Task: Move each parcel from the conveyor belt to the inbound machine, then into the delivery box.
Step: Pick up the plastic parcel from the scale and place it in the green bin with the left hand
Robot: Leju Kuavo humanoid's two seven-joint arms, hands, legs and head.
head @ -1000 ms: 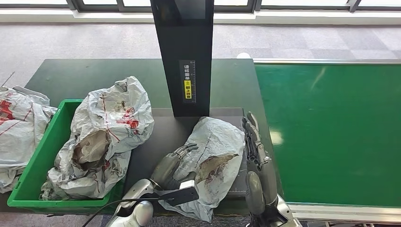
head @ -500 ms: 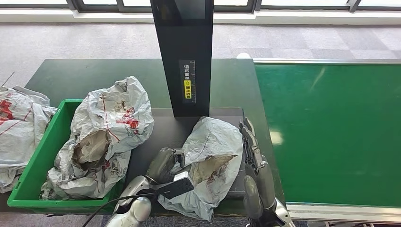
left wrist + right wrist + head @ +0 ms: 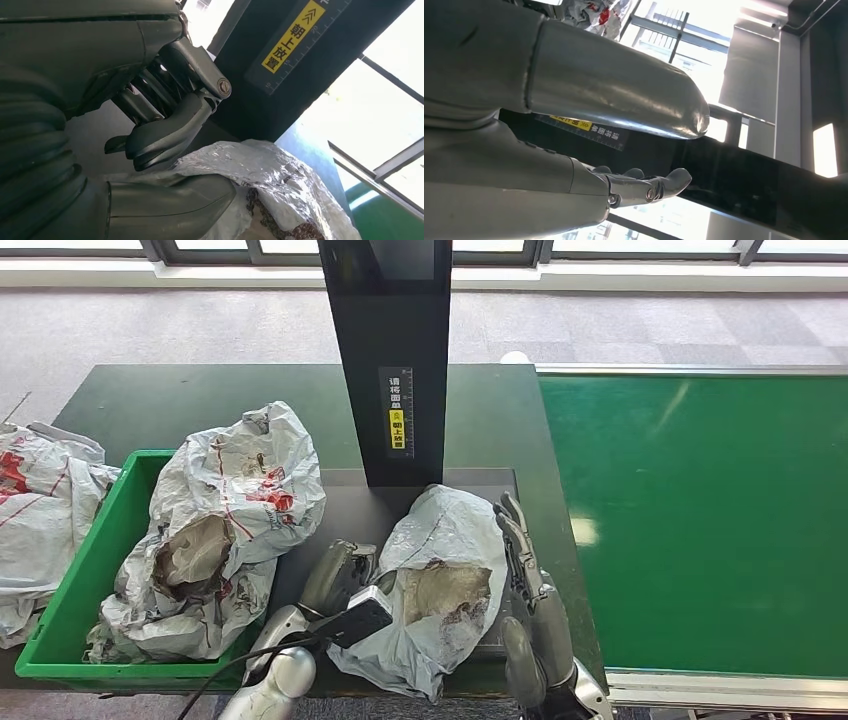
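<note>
a crumpled grey parcel point(image 3: 440, 585) lies on the dark plate of the inbound machine point(image 3: 340, 510), at the foot of its black upright column point(image 3: 392, 360), between the robot's two hands. the left hand point(image 3: 335, 575) presses against the parcel's left side with fingers curled onto the wrapping, while the right hand point(image 3: 525, 565) stands flat along its right side, fingers straight and spread, gripping nothing. to the left, a green delivery box point(image 3: 75, 600) on the surface holds another crumpled parcel point(image 3: 225, 530), and the green conveyor belt point(image 3: 700, 520) runs along the right.

Left robot hand point(image 3: 338, 575) fingers curled, right robot hand point(image 3: 527, 575) outstretched
</note>
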